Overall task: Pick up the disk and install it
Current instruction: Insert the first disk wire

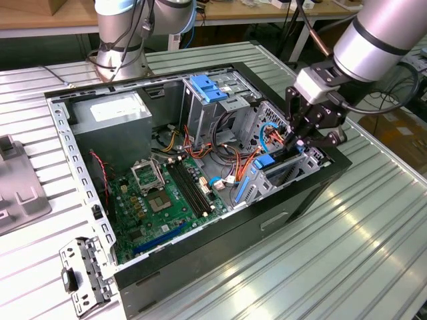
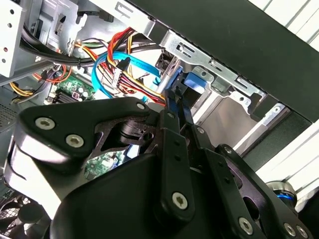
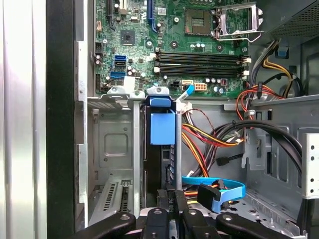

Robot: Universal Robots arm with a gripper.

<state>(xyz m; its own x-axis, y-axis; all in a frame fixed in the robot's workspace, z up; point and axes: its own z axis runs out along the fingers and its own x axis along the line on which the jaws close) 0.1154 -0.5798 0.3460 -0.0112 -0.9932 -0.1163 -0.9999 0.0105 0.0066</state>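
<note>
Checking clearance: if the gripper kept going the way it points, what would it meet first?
Probably the disk standing on edge in its bay, directly ahead of the gripper; depth is unclear.

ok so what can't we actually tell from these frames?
- Disk: in the first wrist view it stands edge-on in the bay, so its face is hidden; the bay's metal walls cover its lower part.
- How deep the disk sits: in the exterior view the gripper and bay block the slot.
- Fingertip contact: in the second wrist view the gripper's own linkage covers where the tips meet the blue rail.
</note>
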